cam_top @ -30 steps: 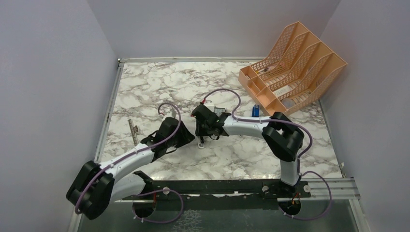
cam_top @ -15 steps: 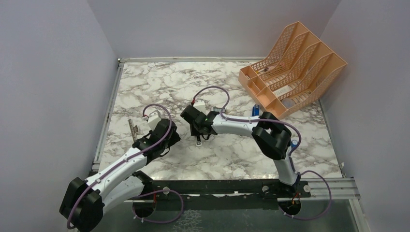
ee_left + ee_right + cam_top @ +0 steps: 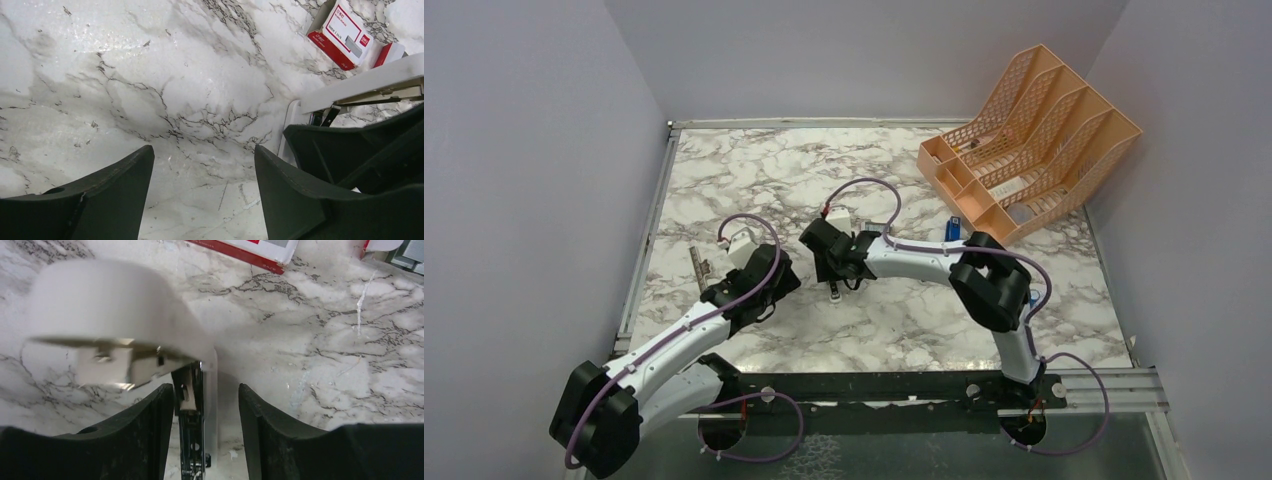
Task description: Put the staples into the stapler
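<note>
**Top view**
- Left gripper (image 3: 774, 280): low over the marble table (image 3: 904, 320), left of centre, well in from the left edge.
- Right gripper (image 3: 836, 268): mid-table, just beside the left one and pointing down.
- Stapler (image 3: 835, 291): only a white end shows below the right gripper. Its axis cannot be read here.
- Room: walls close the left, far and right edges. Bare marble lies far-left and near-right.
- Orange file rack (image 3: 1034, 130): far right corner, tilted back. Small items lie in its front trays, too small to name.
- Small blue object (image 3: 952, 229): just in front of the rack.

**Left wrist view**
- Left gripper (image 3: 202, 165): jaws wide apart, only marble between them.
- Stapler (image 3: 350, 87): to the right, its white half running from lower left up to the right edge.
- Red-and-white box (image 3: 345, 32): upper right, flap open, contents not visible.

**Right wrist view**
- Right gripper (image 3: 205, 410): jaws parted and straddling the stapler (image 3: 192, 440), with a gap at the right finger (image 3: 300, 440).
- The black channel runs lengthwise down the gap. The white upper half is lifted, swung left and blurred.
- Staples (image 3: 413, 251): apparently the grey ribbed block cut off by the upper right corner.
</note>
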Motion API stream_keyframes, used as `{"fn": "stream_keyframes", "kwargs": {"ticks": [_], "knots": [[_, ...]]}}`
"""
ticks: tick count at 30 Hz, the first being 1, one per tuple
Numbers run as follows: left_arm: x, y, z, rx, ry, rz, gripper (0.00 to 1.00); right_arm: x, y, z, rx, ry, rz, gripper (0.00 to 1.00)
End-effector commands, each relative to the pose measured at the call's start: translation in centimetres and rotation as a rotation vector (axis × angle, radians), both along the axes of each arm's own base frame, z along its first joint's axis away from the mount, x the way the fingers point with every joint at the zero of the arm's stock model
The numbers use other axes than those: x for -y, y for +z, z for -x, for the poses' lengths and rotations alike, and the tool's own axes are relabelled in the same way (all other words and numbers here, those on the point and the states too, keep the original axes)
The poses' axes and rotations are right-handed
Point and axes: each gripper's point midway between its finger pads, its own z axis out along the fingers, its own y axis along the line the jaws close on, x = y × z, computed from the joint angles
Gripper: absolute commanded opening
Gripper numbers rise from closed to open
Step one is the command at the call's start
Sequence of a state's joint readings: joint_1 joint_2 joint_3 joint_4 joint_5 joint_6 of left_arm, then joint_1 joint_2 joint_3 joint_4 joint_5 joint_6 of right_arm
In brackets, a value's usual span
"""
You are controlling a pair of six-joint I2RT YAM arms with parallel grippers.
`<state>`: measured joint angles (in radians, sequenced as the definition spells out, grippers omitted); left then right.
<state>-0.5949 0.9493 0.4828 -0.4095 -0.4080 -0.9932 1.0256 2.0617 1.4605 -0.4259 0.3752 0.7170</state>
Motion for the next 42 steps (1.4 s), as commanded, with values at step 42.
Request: {"fn": "stream_keyframes", "kwargs": {"ticks": [42], "knots": [[12.1,9.9,-0.5,0.321,-0.689,0.327,0.9,20.5,1.0,1.5,-0.169,0.038,0.097,0.55]]}}
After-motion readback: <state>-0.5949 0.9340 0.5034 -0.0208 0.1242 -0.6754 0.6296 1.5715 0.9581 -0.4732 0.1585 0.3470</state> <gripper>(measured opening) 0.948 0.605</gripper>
